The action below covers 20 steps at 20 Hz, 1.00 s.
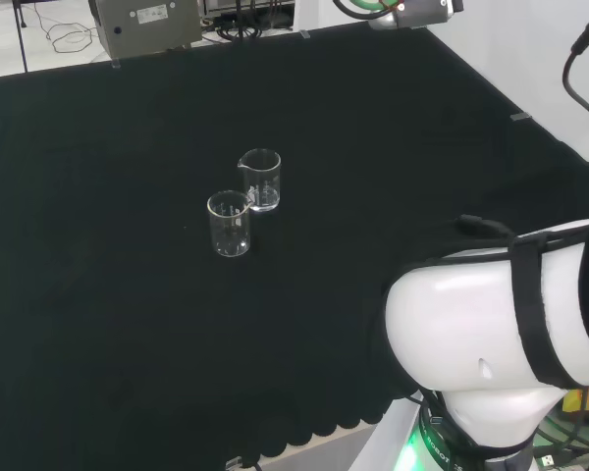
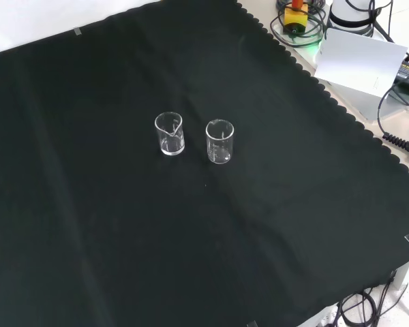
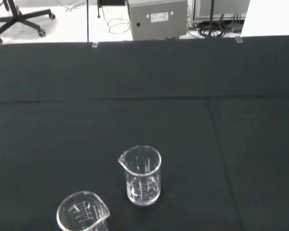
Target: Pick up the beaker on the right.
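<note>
Large white arm link (image 1: 491,334) nearest the head camera, low at that view's right; no telling whether the fingers are released or clenched. Two small clear glass beakers, both upright and empty-looking, stand close together but apart near the middle of the black-cloth worktop (image 1: 128,343). Head view: spouted beaker (image 1: 260,179) is the right-hand and farther one, the other, also spouted, left and nearer. Front view puts them side by side, the farther beaker (image 2: 169,133) to the left, the other (image 2: 219,141) to the right. Judged target: the farther beaker, right of the pair as seen from the arm's side. Wrist view looks across the cloth at it (image 3: 140,175), roughly ahead, the neighbour (image 3: 82,216) nearer. Key relation: target stands behind and beside its neighbour, so the approach likely needs to come from the side away from it.
</note>
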### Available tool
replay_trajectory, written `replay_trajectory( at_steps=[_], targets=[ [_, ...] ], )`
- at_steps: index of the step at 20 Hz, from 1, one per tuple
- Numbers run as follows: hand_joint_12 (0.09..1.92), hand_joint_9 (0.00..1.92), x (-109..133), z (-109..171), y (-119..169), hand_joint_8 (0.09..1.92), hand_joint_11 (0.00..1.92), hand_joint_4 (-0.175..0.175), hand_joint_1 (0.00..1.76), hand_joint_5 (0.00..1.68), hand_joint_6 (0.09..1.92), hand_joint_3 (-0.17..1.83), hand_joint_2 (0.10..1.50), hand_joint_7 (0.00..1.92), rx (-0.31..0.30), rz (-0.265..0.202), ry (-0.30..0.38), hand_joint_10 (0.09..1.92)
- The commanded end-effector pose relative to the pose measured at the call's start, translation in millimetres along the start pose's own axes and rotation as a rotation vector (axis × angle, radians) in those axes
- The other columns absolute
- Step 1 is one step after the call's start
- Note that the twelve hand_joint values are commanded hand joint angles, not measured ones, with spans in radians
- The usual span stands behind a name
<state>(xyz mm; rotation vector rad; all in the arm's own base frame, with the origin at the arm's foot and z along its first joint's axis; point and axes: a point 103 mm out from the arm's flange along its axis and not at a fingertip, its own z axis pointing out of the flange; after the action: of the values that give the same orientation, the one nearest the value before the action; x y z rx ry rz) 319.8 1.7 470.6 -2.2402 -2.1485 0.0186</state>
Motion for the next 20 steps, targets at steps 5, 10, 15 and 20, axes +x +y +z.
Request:
replay_trajectory(
  at_steps=[5, 10, 15, 20],
  targets=[
    [1.39, 0.12, -12, 5, 0, 0.44, 0.0, -0.021, 0.11, 0.28, 0.1, 0.32, 1.25, 0.0, -0.003, 0.078, -0.021, 0.67],
    [1.39, 0.12, -22, 30, 16, 0.44, 0.0, -0.022, 0.12, 0.28, 0.09, 0.31, 1.25, 0.0, 0.027, 0.115, 0.0, 0.67],
    [1.39, 0.12, -29, 55, 34, 0.45, 0.0, -0.023, 0.15, 0.28, 0.09, 0.3, 1.24, 0.0, 0.05, 0.121, 0.006, 0.67],
    [1.39, 0.13, -32, 86, 60, 0.46, 0.0, -0.024, 0.2, 0.28, 0.09, 0.28, 1.22, 0.01, 0.059, 0.093, 0.024, 0.68]
  ],
)
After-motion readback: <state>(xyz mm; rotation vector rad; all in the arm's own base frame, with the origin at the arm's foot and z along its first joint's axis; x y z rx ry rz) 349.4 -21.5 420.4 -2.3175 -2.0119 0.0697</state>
